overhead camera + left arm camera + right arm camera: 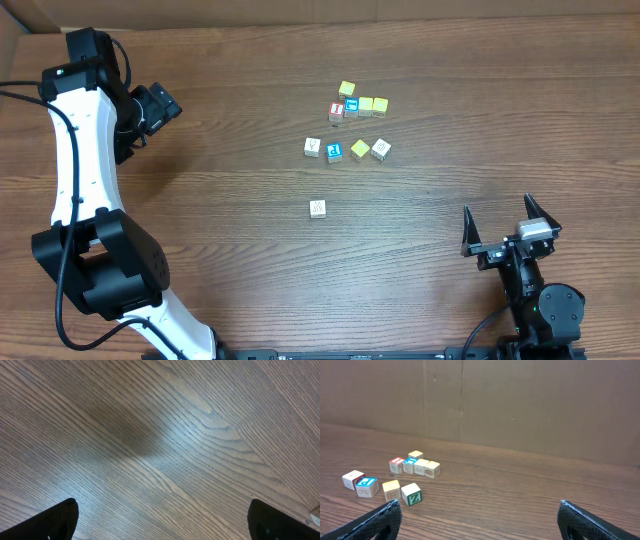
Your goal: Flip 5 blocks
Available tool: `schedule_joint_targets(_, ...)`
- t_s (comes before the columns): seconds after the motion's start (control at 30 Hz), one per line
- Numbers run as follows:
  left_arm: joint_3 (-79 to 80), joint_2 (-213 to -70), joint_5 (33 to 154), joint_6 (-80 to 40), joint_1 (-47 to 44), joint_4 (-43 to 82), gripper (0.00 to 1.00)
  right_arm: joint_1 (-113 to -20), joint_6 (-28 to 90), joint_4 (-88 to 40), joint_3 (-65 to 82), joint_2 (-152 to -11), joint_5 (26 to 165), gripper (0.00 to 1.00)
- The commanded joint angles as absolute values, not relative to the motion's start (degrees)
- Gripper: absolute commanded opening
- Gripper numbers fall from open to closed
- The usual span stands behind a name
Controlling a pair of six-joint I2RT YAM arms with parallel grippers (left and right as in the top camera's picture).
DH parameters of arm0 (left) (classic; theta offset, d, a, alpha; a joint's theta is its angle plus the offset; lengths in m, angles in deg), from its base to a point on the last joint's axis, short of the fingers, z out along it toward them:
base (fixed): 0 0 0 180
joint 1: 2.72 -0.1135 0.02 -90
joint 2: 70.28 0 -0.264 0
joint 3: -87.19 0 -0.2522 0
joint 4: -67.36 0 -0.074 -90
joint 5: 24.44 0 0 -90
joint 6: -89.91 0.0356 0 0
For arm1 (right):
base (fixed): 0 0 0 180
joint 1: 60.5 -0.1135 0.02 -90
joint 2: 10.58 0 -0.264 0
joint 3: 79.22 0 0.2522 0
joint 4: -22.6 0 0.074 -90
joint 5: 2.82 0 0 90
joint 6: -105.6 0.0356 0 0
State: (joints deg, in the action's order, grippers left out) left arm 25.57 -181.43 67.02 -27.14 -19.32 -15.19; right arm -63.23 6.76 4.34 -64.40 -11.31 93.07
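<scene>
Plainly this is the very start: none of the blocks (334, 152) is in a grip, so I'd say the step in hand is choosing a first one and reaching for it. They lie on the wooden surface (220, 220) in three lots. A tight bunch at about 12 o'clock from the middle includes a red-topped block (337, 109). Just nearer is a loose row of four: white, blue, yellow, white. A lone white block (318, 208) sits close to the centre, a touch toward 6 o'clock. The left jaws, out at 10 o'clock on the left arm (75, 150), stand spread wide over bare wood. The right jaws, at 4 o'clock, are likewise released, facing the blocks from well apart. The next move, I'd judge, calls for one arm to travel in and straddle a single block without nudging its neighbours; the lone one looks easiest. I see no container anywhere.
</scene>
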Motion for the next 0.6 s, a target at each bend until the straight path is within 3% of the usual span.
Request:
schedule_joint_targets(0.0,26.4,-180.8,66.6,-26.9,-19.4,-15.2,1.00,-63.4,6.8,4.8,-65.0,-10.7,94.6,1.00)
schedule_joint_targets(0.17,26.4,-180.8,66.6,-26.9,-19.4,-15.2,1.00,-63.4,6.9,5.2,-65.0,-10.7,98.2,1.00)
schedule_joint_targets(0.37,26.4,-180.8,66.6,-26.9,-19.4,-15.2,1.00,-63.4,17.7,5.4,-62.4,-11.6,99.4,1.00)
schedule_joint_targets(0.57,26.4,-180.8,66.6,-26.9,-19.4,-15.2,1.00,-63.4,19.3,1.4,-49.8,-21.7,101.0,1.00)
